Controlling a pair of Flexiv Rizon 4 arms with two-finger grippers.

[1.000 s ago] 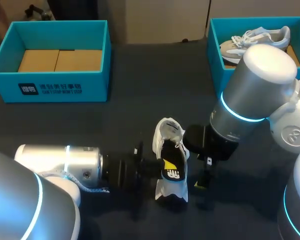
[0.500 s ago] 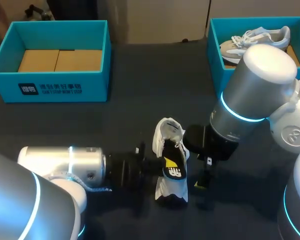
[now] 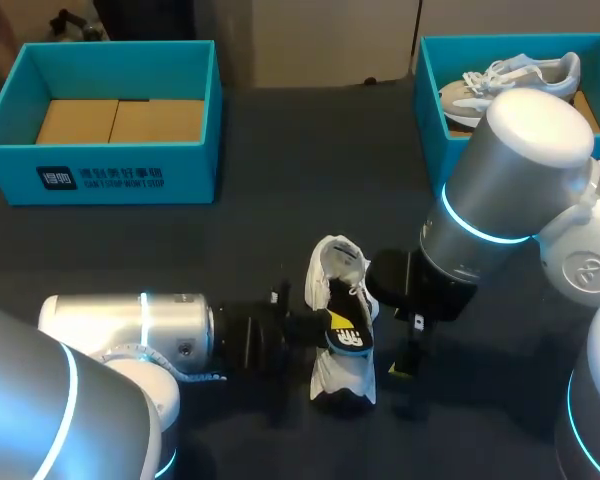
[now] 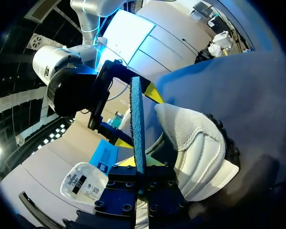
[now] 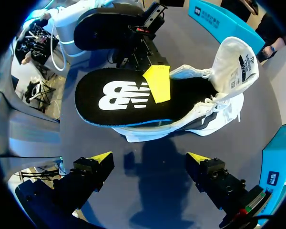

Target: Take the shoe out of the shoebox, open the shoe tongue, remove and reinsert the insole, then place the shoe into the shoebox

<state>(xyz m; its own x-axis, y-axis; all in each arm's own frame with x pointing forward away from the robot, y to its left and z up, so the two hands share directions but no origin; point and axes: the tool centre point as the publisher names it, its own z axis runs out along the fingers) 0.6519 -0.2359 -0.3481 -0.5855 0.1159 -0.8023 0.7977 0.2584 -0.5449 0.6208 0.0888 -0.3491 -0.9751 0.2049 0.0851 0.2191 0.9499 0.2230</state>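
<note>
left gripper clamps the flat, teal-edged black insole in the white knit shoe; right gripper stands spread wide at the shoe's 3 o'clock.

Shoe: upper and laces were white, trim black.
Insole: was black with a white logo and a blue edge.
Left pincer, right pincer: were black with yellow tips.
Left arm, right arm: were silver, each ringed in cyan light.
Left shoebox: was teal with white print and a brown floor.
Right shoebox: was teal.
Second shoe: was grey and beige.
Tabletop: was dark grey.
</note>
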